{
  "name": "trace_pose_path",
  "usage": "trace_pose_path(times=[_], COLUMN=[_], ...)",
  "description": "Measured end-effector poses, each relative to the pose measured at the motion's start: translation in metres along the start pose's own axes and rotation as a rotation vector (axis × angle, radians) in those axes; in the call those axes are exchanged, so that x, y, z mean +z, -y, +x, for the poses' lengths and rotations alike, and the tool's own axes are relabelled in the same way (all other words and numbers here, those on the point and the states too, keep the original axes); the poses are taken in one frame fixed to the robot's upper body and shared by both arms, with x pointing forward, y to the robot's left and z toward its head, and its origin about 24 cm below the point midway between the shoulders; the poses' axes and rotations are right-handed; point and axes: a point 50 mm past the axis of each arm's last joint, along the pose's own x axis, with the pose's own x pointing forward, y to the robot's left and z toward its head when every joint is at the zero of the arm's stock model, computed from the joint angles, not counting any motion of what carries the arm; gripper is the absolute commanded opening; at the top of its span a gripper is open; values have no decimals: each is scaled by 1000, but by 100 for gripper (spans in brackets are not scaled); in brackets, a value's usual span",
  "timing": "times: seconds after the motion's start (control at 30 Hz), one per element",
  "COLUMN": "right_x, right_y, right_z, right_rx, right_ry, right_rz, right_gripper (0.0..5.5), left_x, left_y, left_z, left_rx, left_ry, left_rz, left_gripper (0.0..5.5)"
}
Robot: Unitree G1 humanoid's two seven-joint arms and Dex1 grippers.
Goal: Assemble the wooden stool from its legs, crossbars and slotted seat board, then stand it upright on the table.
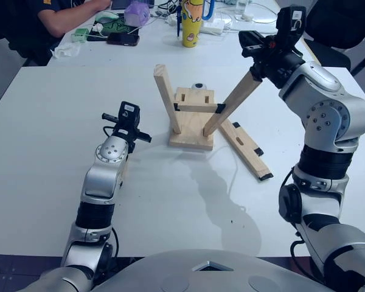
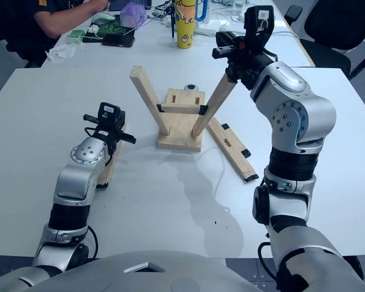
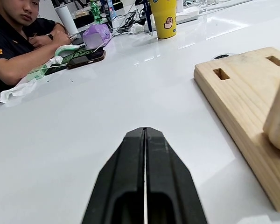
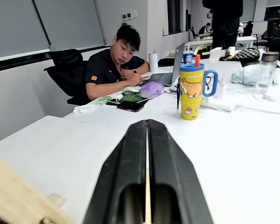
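The slotted seat board (image 1: 191, 135) lies flat mid-table, also seen in the left wrist view (image 3: 242, 93). Two legs stand in it and lean apart: the left leg (image 1: 168, 97) and the right leg (image 1: 231, 106), joined by a crossbar (image 1: 198, 107). My right gripper (image 1: 244, 38) is shut with nothing between its fingers (image 4: 130, 154), and hovers right at the right leg's top end. My left gripper (image 1: 128, 125) is shut and empty, low over the table left of the board. Another loose leg (image 1: 246, 148) lies to the right of the board. A wooden piece (image 2: 106, 164) lies under my left forearm.
On the adjoining table behind stand a yellow mug (image 1: 192, 24), a phone (image 1: 123, 39) and a purple pouch (image 1: 137, 12), where a seated person works at the far left. A small round grommet (image 1: 198, 86) sits just behind the board. The near edge of the table (image 1: 188, 207) is bare.
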Motion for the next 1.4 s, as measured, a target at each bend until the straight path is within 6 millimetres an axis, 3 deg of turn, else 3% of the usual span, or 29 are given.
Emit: trace_pose_path(times=[0.2,0.3,0.43,0.53,0.57,0.67,0.77,0.9,0.97,1.03,1.07,1.2,1.4], right_x=[4,16,30,31,31,29,25,20,20,19,17,14,10], right_y=[14,26,30,29,28,24,21,21,19,19,20,19,18], right_z=[2,0,-3,-3,-2,0,0,-2,-2,-3,-4,-3,-4], right_rx=[-98,-188,-236,-237,-235,-222,-215,-216,-213,-212,-219,-219,-226], right_ry=[105,213,319,331,333,332,326,311,311,311,304,285,273], right_rz=[12,7,0,-6,-7,-6,1,5,5,4,4,6,-7], right_gripper=[4,4,4,4,4,4,4,4,4,4,4,4,4], left_x=[1,12,79,151,189,234,254,241,207,145,138,133,140], left_y=[-2,-16,-51,-67,-70,-71,-68,-46,-26,-4,-2,-1,-16], left_z=[0,1,2,-12,-25,-50,-63,-39,-10,22,23,23,20], left_rx=[5,48,112,64,0,-149,-247,-355,-391,-407,-415,-418,-367], left_ry=[12,61,338,629,784,954,991,780,570,289,293,315,397], left_rz=[-3,-33,-122,-218,-284,-422,-490,-504,-505,-509,-500,-415,-483], left_gripper=[0,0,0,0,0,0,0,0,0,0,0,0,0])
